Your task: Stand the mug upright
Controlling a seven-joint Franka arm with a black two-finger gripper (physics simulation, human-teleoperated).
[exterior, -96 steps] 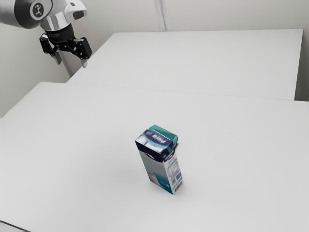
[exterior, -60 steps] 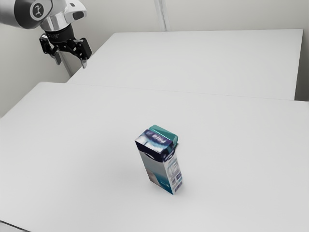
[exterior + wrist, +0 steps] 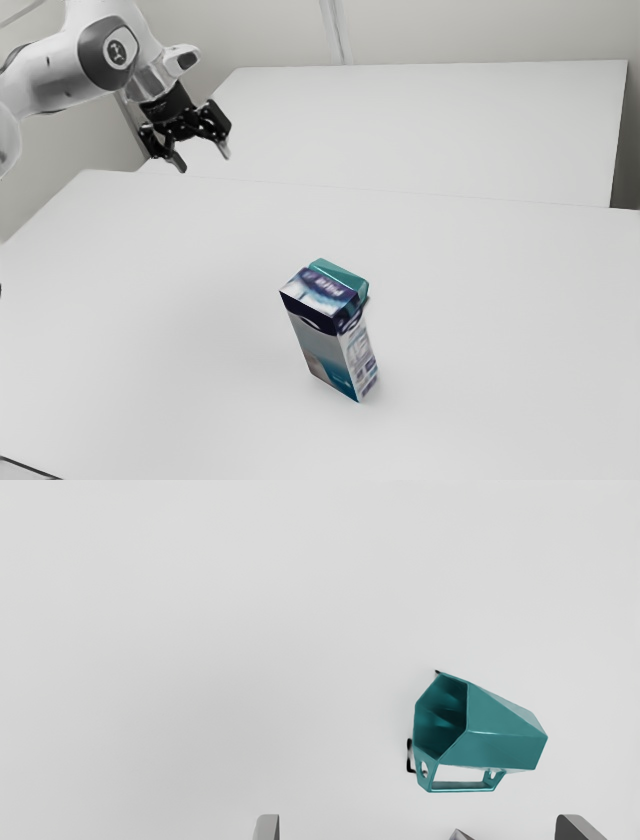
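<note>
**The mug (image 3: 505,747) is on its side**

It lies on the bench (image 3: 180,330) near the box (image 3: 325,350). The pincer (image 3: 203,161) is wide open, up high, holding nothing. This looks like reaching time: next, it should go down, grab the mug and tip its mouth up.

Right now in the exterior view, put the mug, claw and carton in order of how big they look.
1. Carton
2. Claw
3. Mug, judged by its visible part, since the carton hides the rest
</note>
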